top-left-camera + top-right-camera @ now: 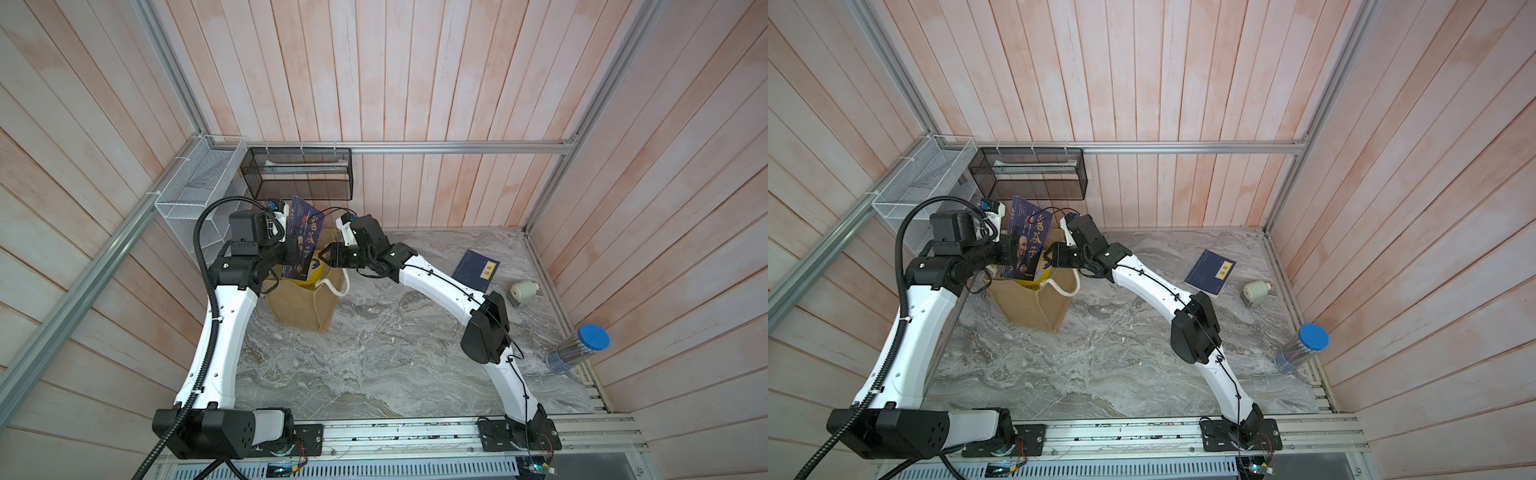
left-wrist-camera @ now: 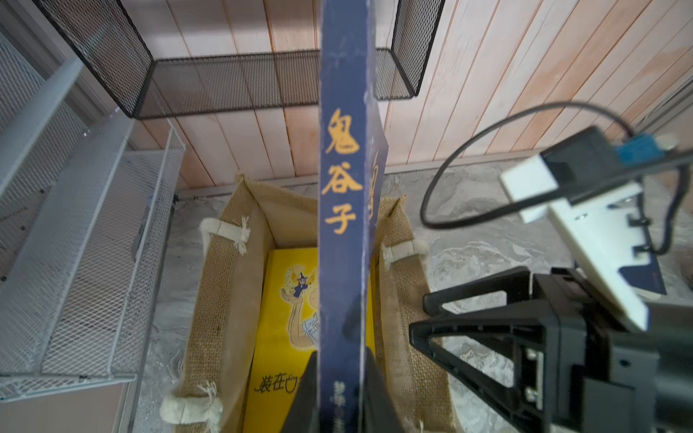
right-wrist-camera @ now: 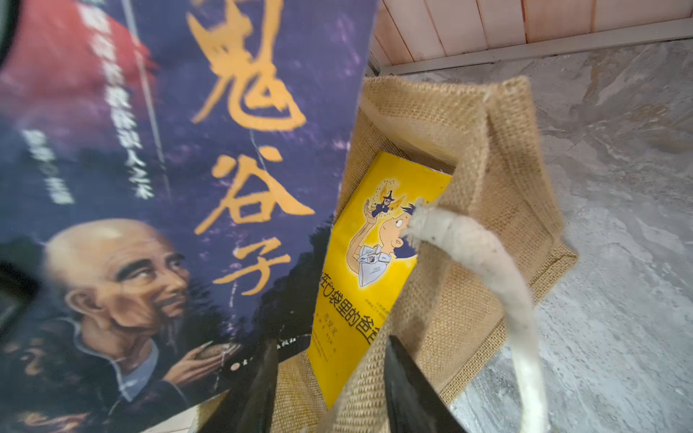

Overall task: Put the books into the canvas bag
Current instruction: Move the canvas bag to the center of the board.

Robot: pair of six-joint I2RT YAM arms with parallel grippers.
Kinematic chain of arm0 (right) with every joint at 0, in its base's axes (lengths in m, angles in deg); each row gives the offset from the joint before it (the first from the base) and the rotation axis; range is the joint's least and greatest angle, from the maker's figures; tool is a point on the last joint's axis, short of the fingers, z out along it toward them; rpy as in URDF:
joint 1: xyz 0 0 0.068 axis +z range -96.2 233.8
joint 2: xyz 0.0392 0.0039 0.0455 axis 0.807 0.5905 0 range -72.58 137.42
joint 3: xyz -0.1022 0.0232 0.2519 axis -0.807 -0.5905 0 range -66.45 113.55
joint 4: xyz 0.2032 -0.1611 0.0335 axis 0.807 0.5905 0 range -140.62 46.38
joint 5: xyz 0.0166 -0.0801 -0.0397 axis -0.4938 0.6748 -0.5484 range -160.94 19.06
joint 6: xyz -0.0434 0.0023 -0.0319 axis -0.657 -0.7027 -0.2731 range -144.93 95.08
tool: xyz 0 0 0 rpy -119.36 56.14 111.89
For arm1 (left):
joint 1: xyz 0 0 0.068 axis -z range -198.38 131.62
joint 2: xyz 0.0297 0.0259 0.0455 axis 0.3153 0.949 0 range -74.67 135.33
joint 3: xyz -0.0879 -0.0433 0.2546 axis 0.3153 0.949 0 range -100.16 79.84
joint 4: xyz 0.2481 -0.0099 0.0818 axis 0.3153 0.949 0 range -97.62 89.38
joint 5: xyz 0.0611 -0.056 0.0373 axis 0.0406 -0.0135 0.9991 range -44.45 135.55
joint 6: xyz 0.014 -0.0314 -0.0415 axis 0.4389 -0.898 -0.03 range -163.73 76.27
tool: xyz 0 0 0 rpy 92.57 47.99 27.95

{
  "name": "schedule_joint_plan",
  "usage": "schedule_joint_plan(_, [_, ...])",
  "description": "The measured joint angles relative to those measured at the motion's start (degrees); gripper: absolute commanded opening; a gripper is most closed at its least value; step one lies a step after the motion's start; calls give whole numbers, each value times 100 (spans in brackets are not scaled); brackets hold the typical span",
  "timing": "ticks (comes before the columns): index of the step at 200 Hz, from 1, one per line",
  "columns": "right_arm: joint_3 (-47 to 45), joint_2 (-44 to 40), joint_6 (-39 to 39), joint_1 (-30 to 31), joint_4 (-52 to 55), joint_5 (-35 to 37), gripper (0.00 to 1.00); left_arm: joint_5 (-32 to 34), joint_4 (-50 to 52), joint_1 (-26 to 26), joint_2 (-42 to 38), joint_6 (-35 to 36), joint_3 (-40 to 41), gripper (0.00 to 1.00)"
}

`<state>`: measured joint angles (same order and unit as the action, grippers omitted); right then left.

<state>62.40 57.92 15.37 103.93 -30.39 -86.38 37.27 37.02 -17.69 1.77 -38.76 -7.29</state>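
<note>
A black mesh basket (image 1: 299, 174) hangs on the plank wall (image 1: 415, 83) under an aluminium rail (image 1: 457, 147); a pale flat item lies inside it, too small to make out. A white mesh basket (image 1: 195, 187) hangs just beside it, round the corner. Below it spreads the grey marble worktop (image 1: 374, 365). Well apart from the black basket, near the opposite wall, a small cream roll-shaped object (image 1: 524, 291) rests on the worktop, and farther still stands a clear jar (image 1: 573, 353) with a blue lid (image 1: 593, 338).

Lighting: bright, even, diffuse; shadows soft. Top views: wide-angle bowing at edges. Right wrist view: portrait-cover book (image 3: 123, 240) blurred at nine o'clock.
</note>
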Motion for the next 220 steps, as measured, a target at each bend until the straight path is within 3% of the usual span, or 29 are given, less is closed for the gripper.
schedule_joint_plan(144, [-597, -302, -87, 151, -125, 640, 49, 295, 844, 0, 310, 20, 31, 0])
schedule_joint_plan(220, [-1043, -870, -85, 164, -273, 894, 51, -348, 1014, -4, 669, 107, -63, 0])
